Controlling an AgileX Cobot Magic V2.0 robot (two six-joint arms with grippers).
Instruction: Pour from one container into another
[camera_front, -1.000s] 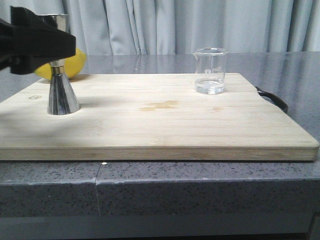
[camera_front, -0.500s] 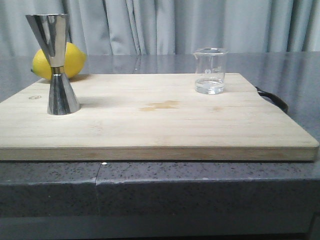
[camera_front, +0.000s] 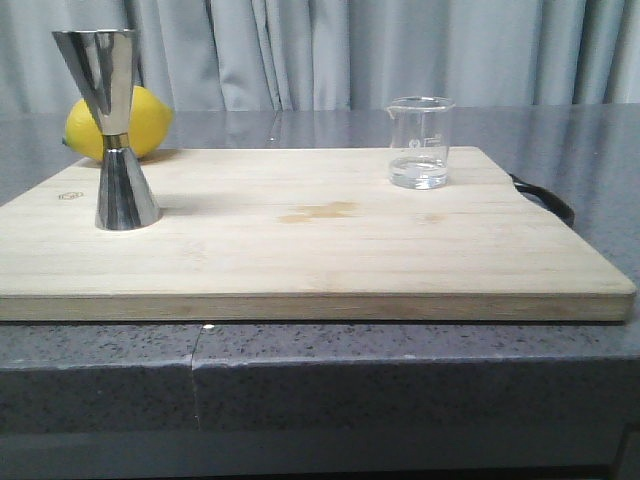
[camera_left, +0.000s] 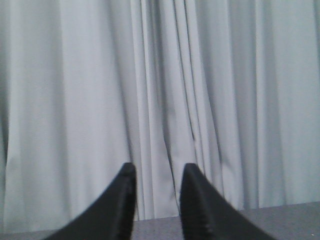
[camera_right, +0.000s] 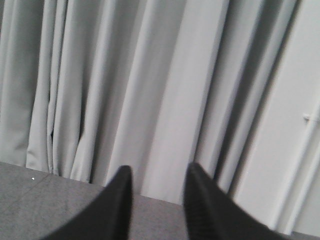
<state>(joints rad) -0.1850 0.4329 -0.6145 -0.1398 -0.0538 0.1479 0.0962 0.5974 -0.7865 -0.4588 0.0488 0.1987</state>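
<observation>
The small clear glass beaker (camera_front: 421, 141) stands upright at the back right of the wooden board (camera_front: 320, 250), with a little clear liquid at its bottom. The tall steel hourglass jigger (camera_front: 114, 130) stands upright at the board's left. Neither arm shows in the front view. In the left wrist view my left gripper (camera_left: 157, 171) is open, nothing between its fingers, facing grey curtain. My right gripper (camera_right: 159, 174) is likewise open and empty in the right wrist view, facing curtain and grey countertop.
A yellow lemon (camera_front: 118, 123) lies behind the jigger, off the board's back left corner. A black loop handle (camera_front: 545, 198) sticks out at the board's right edge. The board rests on a grey speckled counter (camera_front: 320, 370), with grey curtains (camera_front: 330, 50) behind.
The left gripper, around the jigger's waist earlier, has withdrawn out of the front view. The jigger stays upright in the same spot; the beaker has not moved.
</observation>
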